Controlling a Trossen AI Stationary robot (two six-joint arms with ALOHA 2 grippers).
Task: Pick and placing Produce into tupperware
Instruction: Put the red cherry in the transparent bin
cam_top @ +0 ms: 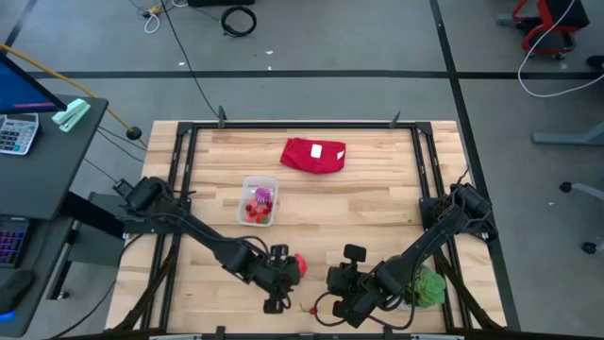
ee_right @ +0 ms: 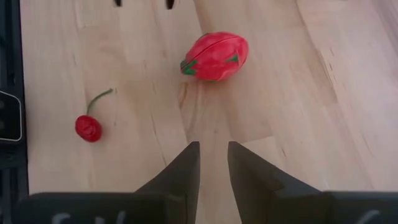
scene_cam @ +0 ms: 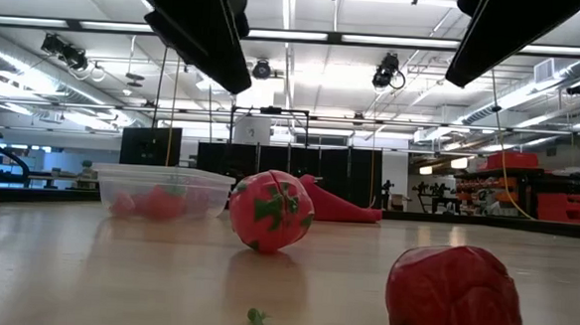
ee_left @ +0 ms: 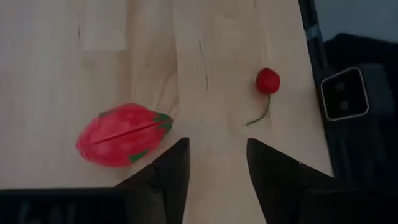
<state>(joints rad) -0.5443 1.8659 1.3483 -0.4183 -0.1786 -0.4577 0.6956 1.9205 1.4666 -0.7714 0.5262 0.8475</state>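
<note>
A lab hall: ceiling strip lights (scene_cam: 396,39), floor cables (cam_top: 238,19), office chairs (cam_top: 547,28).

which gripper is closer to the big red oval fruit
Left. The left gripper sits right beside the red oval fruit, open and not holding it. The right gripper is farther off across bare table on the fruit's other side.

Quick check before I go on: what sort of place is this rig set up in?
Probably a large lab or workshop hall: strip lights and ceiling spotlights, a grey floor with loose cables, a desk with a calculator beside the wooden table.
</note>
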